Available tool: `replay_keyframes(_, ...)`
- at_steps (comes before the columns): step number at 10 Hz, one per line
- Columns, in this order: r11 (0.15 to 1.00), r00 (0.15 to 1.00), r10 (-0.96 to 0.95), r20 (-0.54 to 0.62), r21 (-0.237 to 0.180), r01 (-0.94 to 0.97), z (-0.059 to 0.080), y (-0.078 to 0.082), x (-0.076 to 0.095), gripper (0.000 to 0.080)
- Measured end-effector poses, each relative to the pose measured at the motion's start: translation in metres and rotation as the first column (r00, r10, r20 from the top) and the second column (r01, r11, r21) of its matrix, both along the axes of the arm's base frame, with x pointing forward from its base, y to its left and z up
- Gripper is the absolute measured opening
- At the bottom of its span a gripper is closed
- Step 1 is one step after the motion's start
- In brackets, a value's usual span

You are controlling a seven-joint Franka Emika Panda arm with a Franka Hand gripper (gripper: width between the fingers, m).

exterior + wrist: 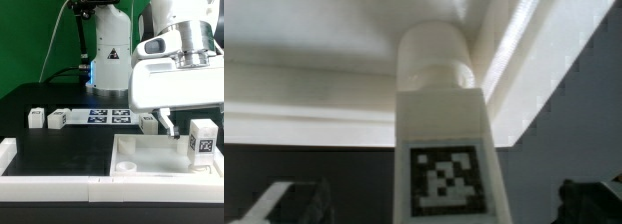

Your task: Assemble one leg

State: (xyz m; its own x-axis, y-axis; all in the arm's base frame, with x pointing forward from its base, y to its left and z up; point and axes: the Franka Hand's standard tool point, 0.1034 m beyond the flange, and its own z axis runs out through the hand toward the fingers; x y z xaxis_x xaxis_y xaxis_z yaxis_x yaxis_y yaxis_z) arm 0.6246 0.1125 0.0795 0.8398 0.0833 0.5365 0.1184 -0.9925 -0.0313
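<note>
Smooth white block-shaped leg (203,140) upright on corner of moulded tray (145,165); tool (438,198) spread apart around it.

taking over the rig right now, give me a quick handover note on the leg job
Gripper: open, fingers spread wide either side of the leg, not touching it.
Leg: upright at the corner of the white tray-like part on the exterior view's right.
Done: leg placed at that corner; whether it is fully seated cannot be told.
Left: probably grip it and finish seating it. Other legs sit by the marker board.
</note>
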Motion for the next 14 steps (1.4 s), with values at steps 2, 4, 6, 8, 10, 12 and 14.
replay_keyframes(2,1.0,1.0,0.002,-0.004,-0.002,-0.002,0.002,-0.001,0.0,0.0649)
replay_keyframes(4,1.0,1.0,0.004,-0.014,-0.007,-0.004,0.021,-0.008,0.006,0.0649)
replay_keyframes(6,1.0,0.997,-0.002,-0.081,-0.005,0.002,0.02,-0.014,0.015,0.0649)
replay_keyframes(8,1.0,0.996,-0.004,-0.092,-0.004,0.004,0.019,-0.015,0.017,0.0649)
replay_keyframes(10,1.0,0.941,0.018,-0.338,0.0,-0.019,0.018,-0.008,0.01,0.0649)
replay_keyframes(12,0.999,0.846,0.033,-0.532,0.003,-0.037,0.015,-0.005,0.001,0.0649)
replay_keyframes(14,0.999,0.838,0.036,-0.545,0.005,-0.04,0.011,-0.004,0.009,0.0649)
